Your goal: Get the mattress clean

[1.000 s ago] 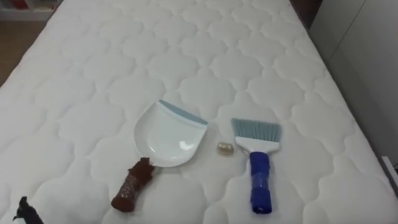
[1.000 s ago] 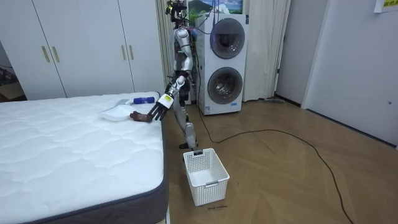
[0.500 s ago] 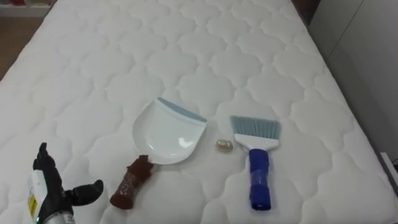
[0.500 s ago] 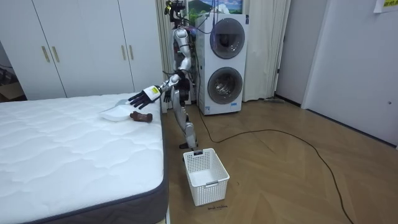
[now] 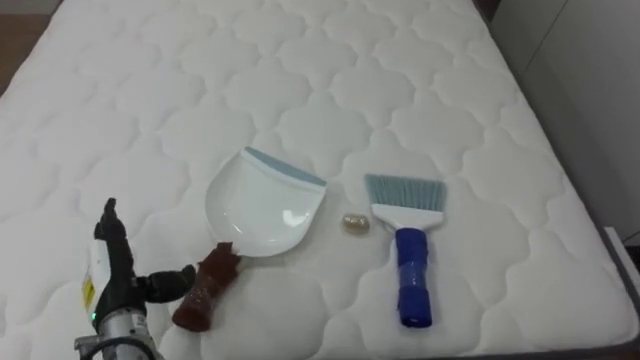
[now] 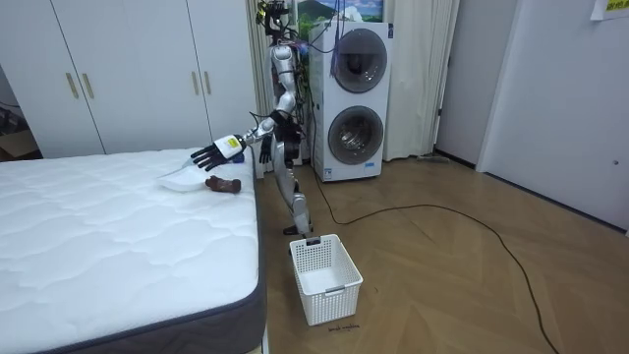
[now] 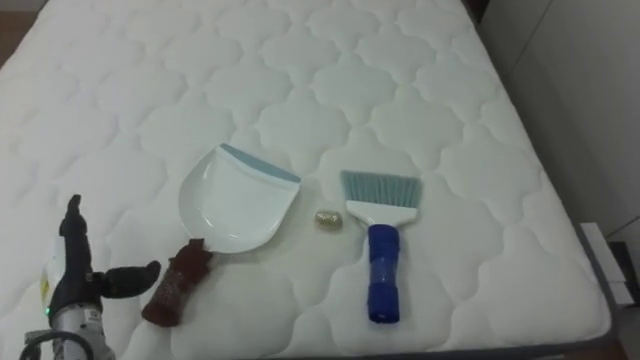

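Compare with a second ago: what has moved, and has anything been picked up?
The left hand has risen from the lower left edge over the mattress and now hangs open beside the brown handle of the dustpan, holding nothing. The dustpan, the small scrap and the brush lie where they were.

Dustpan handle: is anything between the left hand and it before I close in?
Nothing visible. The open left hand is just left of the brown handle of the dustpan, its thumb pointing toward it, with bare mattress between. The small scrap and the brush lie on the dustpan's other side, out of the path.
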You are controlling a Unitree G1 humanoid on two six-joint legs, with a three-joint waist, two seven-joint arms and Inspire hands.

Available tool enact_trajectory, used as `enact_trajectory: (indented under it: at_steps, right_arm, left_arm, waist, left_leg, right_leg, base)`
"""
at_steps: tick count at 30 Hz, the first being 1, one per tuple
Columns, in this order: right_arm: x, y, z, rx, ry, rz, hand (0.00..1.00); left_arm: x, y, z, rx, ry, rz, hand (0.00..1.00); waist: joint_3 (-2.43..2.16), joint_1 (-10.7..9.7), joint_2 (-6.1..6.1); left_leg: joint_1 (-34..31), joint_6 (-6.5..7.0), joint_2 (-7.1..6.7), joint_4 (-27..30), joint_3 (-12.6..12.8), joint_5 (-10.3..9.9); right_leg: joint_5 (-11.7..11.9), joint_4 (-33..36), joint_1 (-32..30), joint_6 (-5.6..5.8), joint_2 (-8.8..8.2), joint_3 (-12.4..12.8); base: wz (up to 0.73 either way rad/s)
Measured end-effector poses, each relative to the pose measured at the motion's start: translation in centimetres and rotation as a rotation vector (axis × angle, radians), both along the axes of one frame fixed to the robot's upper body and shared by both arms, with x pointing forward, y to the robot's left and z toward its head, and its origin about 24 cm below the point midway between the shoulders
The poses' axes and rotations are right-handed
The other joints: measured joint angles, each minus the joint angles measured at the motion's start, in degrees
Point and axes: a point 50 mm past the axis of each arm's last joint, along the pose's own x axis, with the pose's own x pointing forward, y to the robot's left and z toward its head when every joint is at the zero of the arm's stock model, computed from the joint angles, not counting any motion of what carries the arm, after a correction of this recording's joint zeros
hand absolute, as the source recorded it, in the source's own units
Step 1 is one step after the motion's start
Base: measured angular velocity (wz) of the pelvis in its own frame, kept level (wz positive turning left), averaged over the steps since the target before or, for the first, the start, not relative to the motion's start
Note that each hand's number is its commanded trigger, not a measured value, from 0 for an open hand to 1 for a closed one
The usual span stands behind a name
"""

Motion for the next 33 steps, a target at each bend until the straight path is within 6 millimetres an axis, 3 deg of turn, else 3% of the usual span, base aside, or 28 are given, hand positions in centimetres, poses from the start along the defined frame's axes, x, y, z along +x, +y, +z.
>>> enact_trajectory:
  at_steps: [11, 25, 33]
  right_arm:
    - [1.1, 0.5, 0.1, -0.013, -0.006, 0.057, 0.0]
    - [3.5, 0.7, 0.5, -0.036, -0.042, 0.091, 0.0]
    - [4.6, 1.0, 0.8, -0.038, -0.065, 0.113, 0.0]
  left_arm:
    - [0.1, -0.5, -1.9, 0.01, 0.127, -0.027, 0.0]
    - [3.7, -1.3, -0.5, -0.013, 0.061, -0.031, 0.0]
    - [4.5, -1.2, -0.2, 0.005, 0.055, -0.013, 0.0]
  waist:
    - [0.1, -0.41, -0.1]
    - [0.74, -2.53, 0.2]
    - [1.01, -2.84, 0.38]
  left_leg:
    - [-3.07, 0.03, 0.08, 1.2, -0.01, 0.02]
    - [-9.51, 0.1, 0.27, 2.76, 0.01, 0.21]
    - [-11.8, 0.09, 0.35, 2.76, 0.19, 0.22]
  right_leg:
    - [0.42, 0.25, -2.39, -0.03, -0.19, -0.38]
    - [0.64, 1.95, -8.75, -0.23, -0.34, -1.35]
    - [0.69, 2.09, -11.55, -0.3, -0.21, -0.04]
  base:
    - [0.01]
    - [0.01]
    - [-0.06]
